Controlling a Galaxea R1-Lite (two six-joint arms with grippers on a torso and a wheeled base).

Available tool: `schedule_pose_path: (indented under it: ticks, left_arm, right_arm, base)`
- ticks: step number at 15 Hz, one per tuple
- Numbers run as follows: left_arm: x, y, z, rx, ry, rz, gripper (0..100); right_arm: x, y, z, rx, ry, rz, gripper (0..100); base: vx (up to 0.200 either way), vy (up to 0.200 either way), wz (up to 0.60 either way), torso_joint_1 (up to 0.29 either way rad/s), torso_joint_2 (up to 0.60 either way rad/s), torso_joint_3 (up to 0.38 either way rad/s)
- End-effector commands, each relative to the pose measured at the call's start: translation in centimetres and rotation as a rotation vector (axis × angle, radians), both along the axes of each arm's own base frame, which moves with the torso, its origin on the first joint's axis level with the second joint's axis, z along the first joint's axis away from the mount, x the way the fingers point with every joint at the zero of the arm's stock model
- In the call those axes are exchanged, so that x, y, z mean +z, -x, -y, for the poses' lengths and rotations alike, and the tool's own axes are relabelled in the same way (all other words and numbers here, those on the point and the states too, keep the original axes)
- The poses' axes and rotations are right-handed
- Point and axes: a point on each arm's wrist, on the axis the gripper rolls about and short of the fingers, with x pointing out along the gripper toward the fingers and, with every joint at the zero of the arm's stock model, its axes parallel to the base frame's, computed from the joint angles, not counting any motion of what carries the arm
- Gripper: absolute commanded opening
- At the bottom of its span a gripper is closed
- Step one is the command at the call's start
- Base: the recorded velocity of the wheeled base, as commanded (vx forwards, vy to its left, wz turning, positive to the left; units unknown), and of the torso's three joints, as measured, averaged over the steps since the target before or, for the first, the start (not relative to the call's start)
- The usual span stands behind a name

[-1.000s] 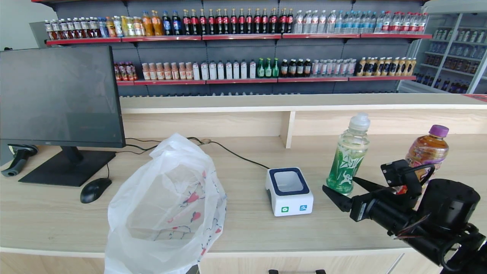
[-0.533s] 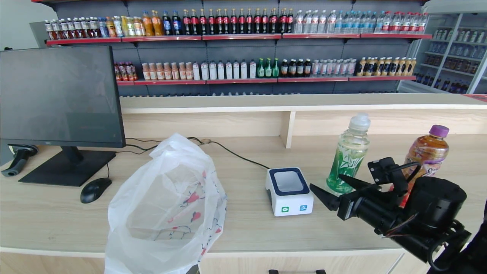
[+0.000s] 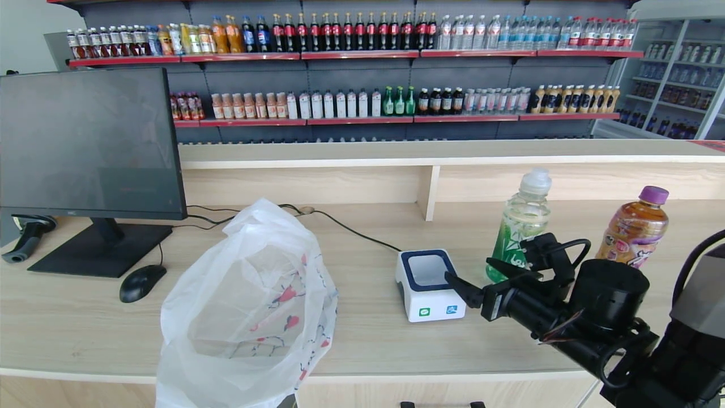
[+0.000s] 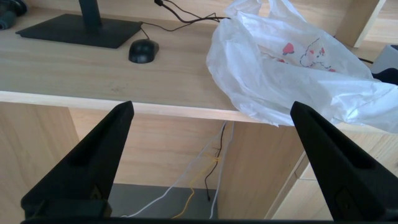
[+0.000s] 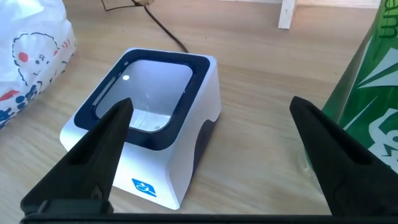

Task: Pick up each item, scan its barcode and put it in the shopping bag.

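Shop counter (image 3: pixel 368 340) | right fingers (image 3: pixel 464 290) spread wide, empty, just right of scanner (image 3: pixel 429 285) | green bottle (image 3: pixel 518 226) upright, right of scanner, beyond far finger, not between them; right arm nearer | left fingers (image 4: pixel 93 162) wide open, empty, short of bag (image 3: pixel 249 306), left of scanner

Shop, checkout area: far-wall shelves (image 3: pixel 362 55) stocked with rows of bottled drinks (image 3: pixel 351 31); glass-door cooler (image 3: pixel 668 73) far right; near wooden counter (image 3: pixel 368 345) bearing monitor (image 3: pixel 85 141), mouse (image 3: pixel 141 282), handheld scanner (image 3: pixel 25 238) at left, barcode scanner (image 3: pixel 429 283), shopping bag (image 3: pixel 249 317)
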Motion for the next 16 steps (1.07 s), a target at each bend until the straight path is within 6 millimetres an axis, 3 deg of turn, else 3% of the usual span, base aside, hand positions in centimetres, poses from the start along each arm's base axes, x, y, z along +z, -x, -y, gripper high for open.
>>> schedule_pose_path:
  ticks: [1, 16]
  left_arm:
    - [0.0, 0.0, 0.0, 0.0, 0.0, 0.001, 100]
    - [0.0, 0.0, 0.0, 0.0, 0.0, 0.001, 100]
  right_arm:
    - [-0.7, -0.1, -0.1, -0.013, 0.015, -0.019, 100]
    - [-0.7, -0.1, 1.1, -0.09, 0.022, -0.027, 100]
  base:
    - [0.0, 0.0, 0.0, 0.0, 0.0, 0.0]
    - [0.0, 0.0, 0.0, 0.0, 0.0, 0.0]
